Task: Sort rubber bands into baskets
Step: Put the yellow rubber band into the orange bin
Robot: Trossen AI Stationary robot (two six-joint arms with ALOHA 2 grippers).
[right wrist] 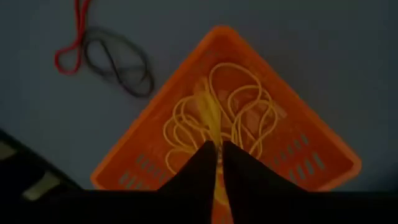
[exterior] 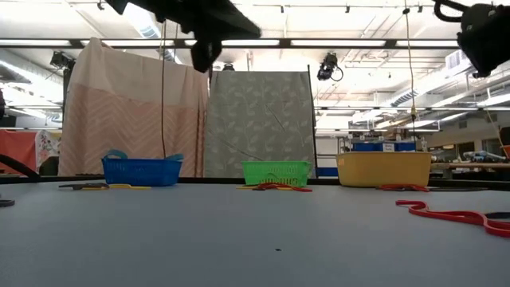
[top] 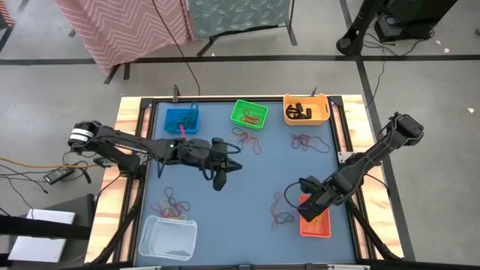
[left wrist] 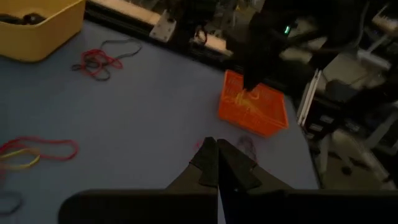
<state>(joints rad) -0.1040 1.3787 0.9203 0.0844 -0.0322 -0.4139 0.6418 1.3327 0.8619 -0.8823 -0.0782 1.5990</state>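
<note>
Right gripper (right wrist: 216, 148): poised directly above the red-orange basket (top: 316, 225) at the bench's near right corner. Jaws narrow, parted by a sliver, pinching a yellow band (right wrist: 208, 112) that hangs straight down into the basket onto the yellow loops (right wrist: 245, 102) already there. Release path therefore vertical, basket rim on all sides of the jaws.

Left gripper (top: 219, 180): mid-bench, raised, jaws pressed together, holding nothing visible.

Loose bands still on the bench (top: 202, 217):
- red and dark pair (right wrist: 102, 53) just beside the red-orange basket, nearer the right arm;
- cluster (top: 172, 205) above the clear white basket (top: 168, 238), nearer the left arm;
- groups before the green basket (top: 250, 114) and the yellow-orange basket (top: 306, 109).

Blue basket (top: 181, 120) at far left. Open room across the bench centre.
</note>
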